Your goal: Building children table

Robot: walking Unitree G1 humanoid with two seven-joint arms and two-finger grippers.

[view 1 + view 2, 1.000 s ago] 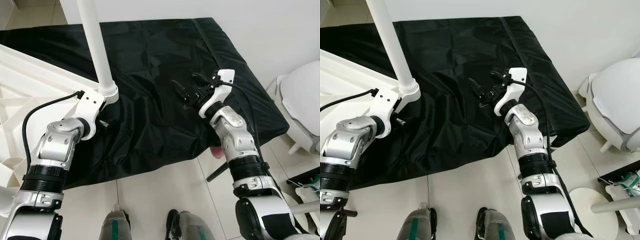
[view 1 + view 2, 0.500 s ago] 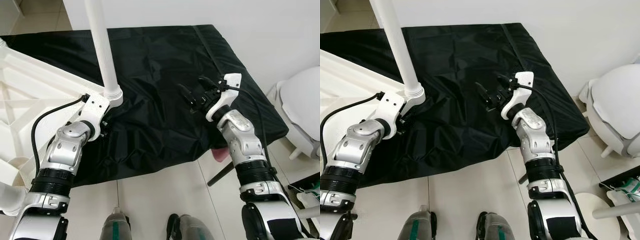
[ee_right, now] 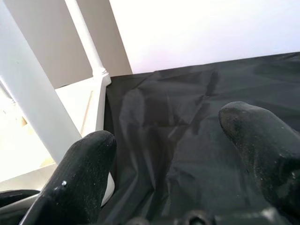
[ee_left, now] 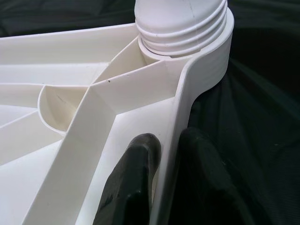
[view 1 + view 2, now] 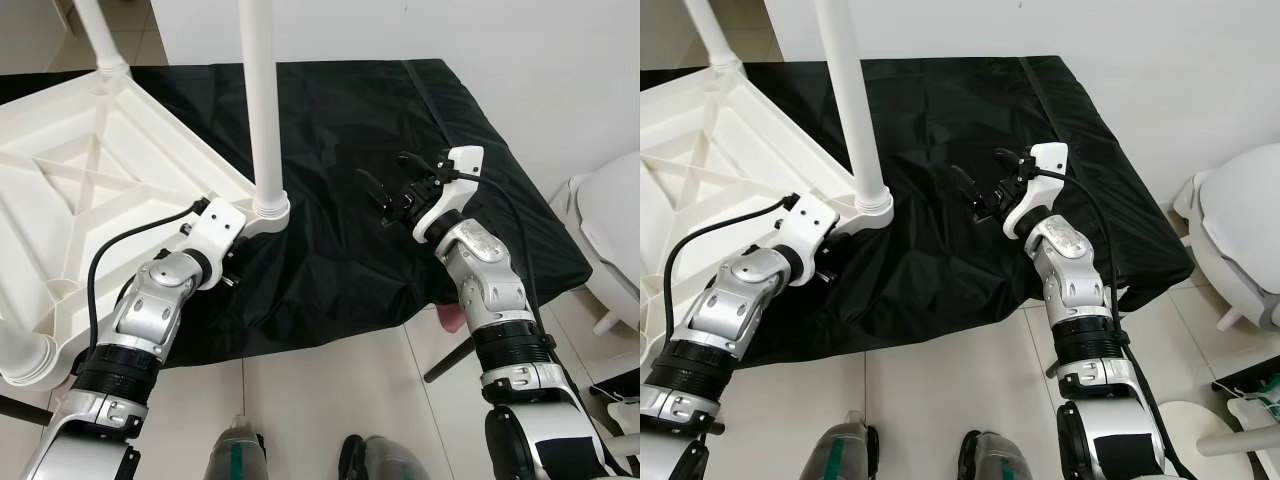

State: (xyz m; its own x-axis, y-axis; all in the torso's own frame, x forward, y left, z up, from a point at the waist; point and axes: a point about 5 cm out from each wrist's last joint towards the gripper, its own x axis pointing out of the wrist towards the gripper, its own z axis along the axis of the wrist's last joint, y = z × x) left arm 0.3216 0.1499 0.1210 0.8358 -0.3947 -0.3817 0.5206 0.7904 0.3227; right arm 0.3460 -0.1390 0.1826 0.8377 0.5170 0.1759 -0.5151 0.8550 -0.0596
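The white plastic table top (image 5: 90, 190) lies upside down on the black cloth (image 5: 330, 110). A white leg (image 5: 262, 110) stands upright in its near corner socket (image 4: 187, 33). A second leg (image 5: 100, 35) rises at the far corner. My left gripper (image 4: 169, 140) is shut on the table top's rim just below that socket, one finger (image 4: 136, 173) inside the rim and one outside. My right gripper (image 5: 385, 170) hovers open over the cloth to the right of the leg, holding nothing.
A rounded white chair (image 5: 610, 230) stands on the tiled floor (image 5: 330, 380) to the right. A dark rod (image 5: 450, 358) sticks out under the cloth's front edge. A third leg end (image 5: 20, 350) shows at the lower left. A white wall lies behind.
The table top has swung to the right with my left gripper on its rim, so more of its ribbed underside shows and the near leg stands more upright. The right gripper has barely moved.
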